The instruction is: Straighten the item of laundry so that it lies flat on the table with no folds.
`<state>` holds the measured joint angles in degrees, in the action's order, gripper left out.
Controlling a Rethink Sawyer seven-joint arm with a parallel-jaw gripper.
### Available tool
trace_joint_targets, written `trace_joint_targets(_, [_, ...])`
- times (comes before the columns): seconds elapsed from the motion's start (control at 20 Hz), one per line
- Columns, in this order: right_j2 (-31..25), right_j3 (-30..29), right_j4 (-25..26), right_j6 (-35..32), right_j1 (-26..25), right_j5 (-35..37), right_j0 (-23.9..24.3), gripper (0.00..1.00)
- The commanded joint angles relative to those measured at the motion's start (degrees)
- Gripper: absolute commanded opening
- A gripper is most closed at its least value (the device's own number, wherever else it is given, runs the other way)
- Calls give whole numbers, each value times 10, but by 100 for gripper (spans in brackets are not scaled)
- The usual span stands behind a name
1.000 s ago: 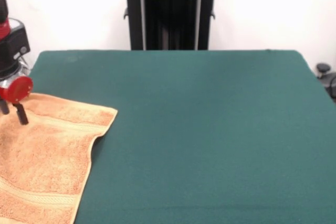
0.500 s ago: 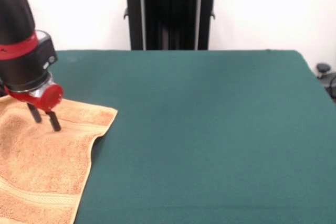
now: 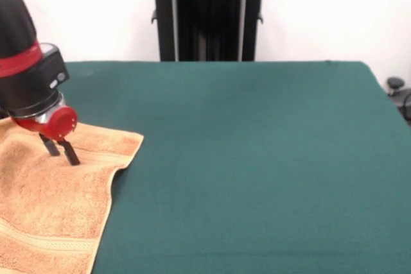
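The table [image 3: 257,158] fills most of the front view, its dark green felt-like top bare across the middle and the whole right side. Nothing stands on that open stretch, so no object lies between the towel and the far or right edges. Behind the far edge, at the top centre of the picture, stands the robot's black pedestal [image 3: 209,17], with a red and black part at its top. The wall [image 3: 334,11] behind it is plain and pale. Just off the table's far right corner, some small dark gear [image 3: 398,91] shows at the picture's right edge; what it is cannot be told.

The towel [image 3: 51,203] lies at the near left corner of the table, running off the picture's left and bottom edges. It is orange-tan terry cloth. One woven band runs near its far edge and another near the bottom of the picture. Its right edge curves and lifts a little in a soft wave near the far right corner of the cloth, so it is not quite flat there.

The arm [image 3: 26,62] comes in from the upper left, black with a red ring and a red disc at the wrist. The gripper [image 3: 62,151] points down at the towel's far band. Its two thin dark fingers [image 3: 70,153] stand slightly parted, tips at or just above the cloth, with nothing held between them.
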<state>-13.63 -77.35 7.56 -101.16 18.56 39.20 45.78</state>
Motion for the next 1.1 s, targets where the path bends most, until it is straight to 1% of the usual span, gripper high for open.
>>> trace_joint_targets(0.05, [-155,-43,-18,80,-159,-81,25,100])
trace_joint_targets(0.2, [-188,-35,-22,105,-196,-78,49,100])
trace_joint_targets(0.45, [-217,-30,-22,117,-221,-64,69,100])
trace_joint_targets(0.75, [-220,-27,-4,95,-218,-63,68,100])
trace_joint_targets(1.1, [-216,-28,-5,55,-214,-72,61,100])
